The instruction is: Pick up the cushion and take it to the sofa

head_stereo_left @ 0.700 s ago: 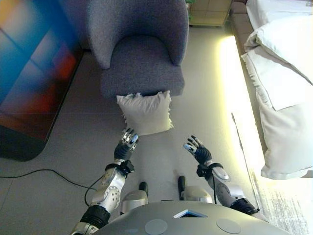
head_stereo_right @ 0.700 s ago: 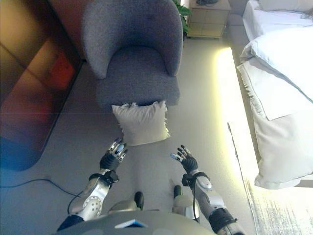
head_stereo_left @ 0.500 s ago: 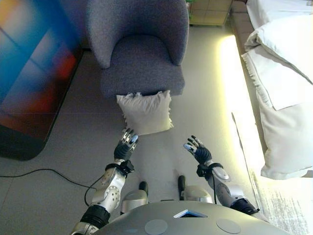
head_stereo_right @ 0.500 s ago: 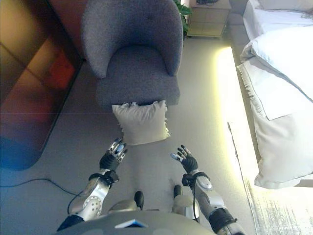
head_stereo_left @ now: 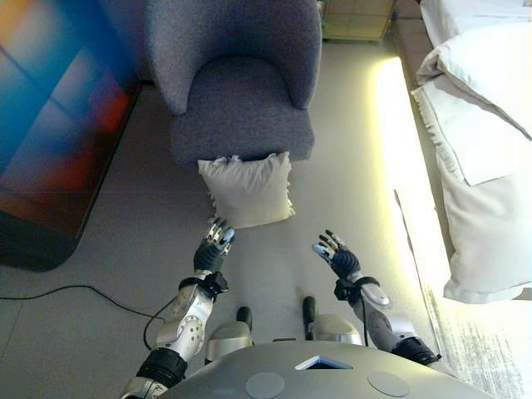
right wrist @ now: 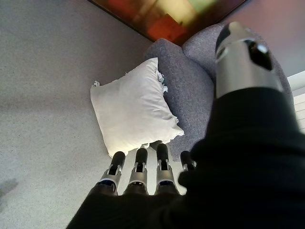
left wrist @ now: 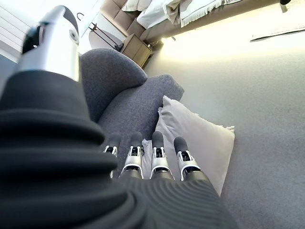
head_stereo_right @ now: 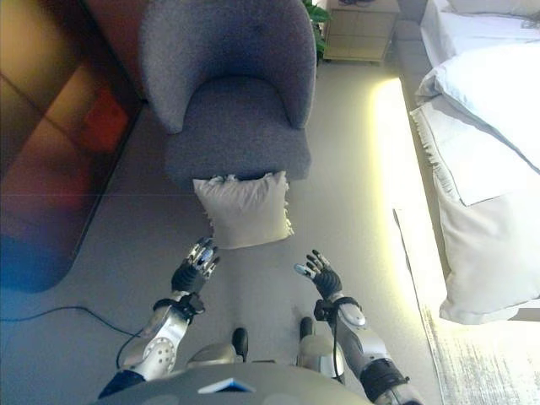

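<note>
Nothing is picked up yet: the cream cushion (head_stereo_left: pixel 248 190) lies on the floor, propped against the front edge of the grey armchair (head_stereo_left: pixel 237 79). The left hand (head_stereo_left: pixel 214 248) and right hand (head_stereo_left: pixel 337 255) hover short of it, fingers straight and empty, so grasp and carry remain.

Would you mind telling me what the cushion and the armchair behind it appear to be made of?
The cushion looks like soft woven cloth, cream and matte, with frayed fringe at its corners and creases in its face. The armchair seems upholstered in a coarse grey-blue fabric: its surface is speckled and dull, without shine. What fills either cannot be seen.
</note>
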{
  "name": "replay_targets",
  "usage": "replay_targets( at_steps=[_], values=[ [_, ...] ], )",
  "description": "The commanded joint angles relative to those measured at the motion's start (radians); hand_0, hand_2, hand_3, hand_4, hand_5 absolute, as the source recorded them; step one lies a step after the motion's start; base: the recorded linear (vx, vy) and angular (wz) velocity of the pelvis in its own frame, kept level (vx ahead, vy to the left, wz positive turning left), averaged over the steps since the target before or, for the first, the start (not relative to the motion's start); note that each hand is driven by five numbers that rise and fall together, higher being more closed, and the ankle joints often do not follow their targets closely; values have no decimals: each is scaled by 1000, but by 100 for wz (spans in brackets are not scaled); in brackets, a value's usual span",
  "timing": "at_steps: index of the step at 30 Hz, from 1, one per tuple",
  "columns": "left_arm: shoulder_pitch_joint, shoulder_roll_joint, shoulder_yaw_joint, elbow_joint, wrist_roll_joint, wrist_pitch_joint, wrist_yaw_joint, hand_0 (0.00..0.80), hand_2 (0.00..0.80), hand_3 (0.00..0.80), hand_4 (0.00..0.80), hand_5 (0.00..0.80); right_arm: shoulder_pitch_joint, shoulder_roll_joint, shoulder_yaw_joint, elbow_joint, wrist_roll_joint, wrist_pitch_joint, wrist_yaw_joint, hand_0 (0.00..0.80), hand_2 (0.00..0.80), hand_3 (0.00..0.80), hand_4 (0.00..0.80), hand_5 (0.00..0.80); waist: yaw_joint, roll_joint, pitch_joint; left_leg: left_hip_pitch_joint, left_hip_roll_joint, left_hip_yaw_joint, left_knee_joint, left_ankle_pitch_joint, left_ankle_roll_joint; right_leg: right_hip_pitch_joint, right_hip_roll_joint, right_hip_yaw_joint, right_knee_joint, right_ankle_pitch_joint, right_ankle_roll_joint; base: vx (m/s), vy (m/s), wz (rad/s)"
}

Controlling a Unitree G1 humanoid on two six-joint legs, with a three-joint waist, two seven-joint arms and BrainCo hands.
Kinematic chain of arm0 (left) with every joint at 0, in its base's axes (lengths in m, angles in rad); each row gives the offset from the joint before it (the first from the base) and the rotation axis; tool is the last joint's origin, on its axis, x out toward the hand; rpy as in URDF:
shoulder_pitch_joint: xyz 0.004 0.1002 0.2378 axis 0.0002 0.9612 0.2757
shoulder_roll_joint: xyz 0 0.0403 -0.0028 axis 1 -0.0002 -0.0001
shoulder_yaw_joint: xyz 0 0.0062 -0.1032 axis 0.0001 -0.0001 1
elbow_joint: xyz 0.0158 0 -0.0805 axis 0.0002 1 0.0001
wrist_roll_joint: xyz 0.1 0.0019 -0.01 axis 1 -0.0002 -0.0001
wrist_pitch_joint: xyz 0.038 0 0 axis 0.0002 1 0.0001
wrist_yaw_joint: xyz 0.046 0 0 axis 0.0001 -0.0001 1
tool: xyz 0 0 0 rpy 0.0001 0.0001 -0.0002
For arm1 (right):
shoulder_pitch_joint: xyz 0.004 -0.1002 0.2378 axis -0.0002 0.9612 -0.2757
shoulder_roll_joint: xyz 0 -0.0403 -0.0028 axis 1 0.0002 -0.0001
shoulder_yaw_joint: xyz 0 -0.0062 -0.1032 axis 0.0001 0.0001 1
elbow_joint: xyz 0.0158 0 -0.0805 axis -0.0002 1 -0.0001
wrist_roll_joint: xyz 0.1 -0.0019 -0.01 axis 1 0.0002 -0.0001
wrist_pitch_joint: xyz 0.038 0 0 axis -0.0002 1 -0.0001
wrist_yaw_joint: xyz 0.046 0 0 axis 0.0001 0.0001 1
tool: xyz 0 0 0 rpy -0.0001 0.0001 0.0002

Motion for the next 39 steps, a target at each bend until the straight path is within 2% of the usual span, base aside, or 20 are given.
replay_targets(
  at_steps=[1,8,12,19,22,24,26,27,28,30,31,33,35,37,39],
  values=[
    [-50,7,-8,-36,50,-61,-24,0,0,0,0,0,-37,18,-10,-66,32,-54,-1,0,0,0,0,0,18,-27,18,-61,-66,6,53,17,59,1,40,-19,51,-4,-17,0,0,0],
    [-22,18,6,-53,33,-52,-36,0,0,0,0,0,-12,3,-16,-73,31,-47,20,0,0,0,0,0,20,-43,31,-104,-71,20,186,-23,50,3,25,-18,86,-12,-28,31,11,-1],
    [-8,24,16,-59,29,-37,-36,0,0,0,0,0,6,1,-18,-89,34,-31,18,0,0,0,0,0,13,-47,11,-87,-78,17,157,-27,59,5,27,-7,76,-13,-24,73,24,-1],
    [-40,24,13,-40,4,-66,-26,0,0,0,0,0,-10,1,-19,-77,35,-48,10,0,0,0,0,0,-15,-28,29,-94,-72,30,130,-17,80,-79,27,23,189,-38,-10,-30,93,-11],
    [-51,31,21,-35,2,-67,-22,0,0,0,0,0,-28,20,-27,-60,33,-47,-2,0,0,0,0,0,-20,-23,37,-88,-70,41,133,-23,91,-102,14,31,279,-50,5,19,129,0],
    [-52,40,26,-31,1,-67,-27,0,0,0,0,0,-32,34,-31,-48,18,-55,2,0,0,0,0,0,-12,-23,38,-104,-77,48,152,-33,106,-116,-6,15,375,-55,18,30,132,4],
    [-47,46,30,-24,12,-60,-28,0,0,0,0,0,-24,43,-28,-48,2,-66,2,0,0,0,0,0,-3,-19,35,-123,-86,59,172,-46,124,-155,-36,4,512,-17,23,6,135,-4],
    [-49,51,34,-15,24,-52,-35,0,0,0,0,0,-13,45,-21,-58,-6,-73,-12,0,0,0,0,0,-1,-8,38,-131,-82,61,190,-58,131,-200,-52,12,637,30,16,2,164,-8],
    [-52,56,37,-7,25,-41,-48,0,0,0,0,0,-3,42,-15,-62,-8,-82,-29,0,0,0,0,0,-3,0,44,-134,-79,55,204,-67,133,-248,-55,25,724,72,14,12,156,-3],
    [-56,63,48,-7,30,-9,-81,0,0,0,0,0,6,38,-17,-59,15,-97,-47,0,0,0,0,0,-13,12,57,-131,-79,40,234,-84,135,-332,-44,58,808,128,17,61,111,21],
    [-56,67,50,-16,30,4,-87,0,0,0,0,0,8,37,-20,-58,28,-99,-48,0,0,0,0,0,-18,13,60,-125,-83,32,239,-91,135,-356,-40,66,800,136,18,153,77,56],
    [-56,77,41,-31,28,20,-93,0,0,0,0,0,22,36,-33,-54,46,-98,-50,0,0,0,0,0,-39,5,62,-102,-100,8,244,-111,131,-368,-35,87,698,157,21,216,-3,75],
    [-52,75,30,-40,27,20,-84,0,0,0,0,0,43,30,-40,-63,44,-100,-49,0,0,0,0,0,-61,-16,60,-82,-121,-9,248,-133,124,-352,-46,111,509,169,29,250,-97,45],
    [-48,74,9,-49,24,7,-70,0,0,0,0,0,56,19,-35,-72,55,-114,-50,0,0,0,0,0,-82,-40,57,-58,-140,-48,253,-164,118,-326,-49,147,290,150,43,322,-137,21],
    [-48,76,-5,-53,28,7,-68,0,0,0,0,0,42,16,-45,-56,81,-116,-53,0,0,0,0,0,-93,-58,50,-31,-157,-83,244,-190,118,-306,-53,166,130,191,73,335,-116,29]
  ],
)
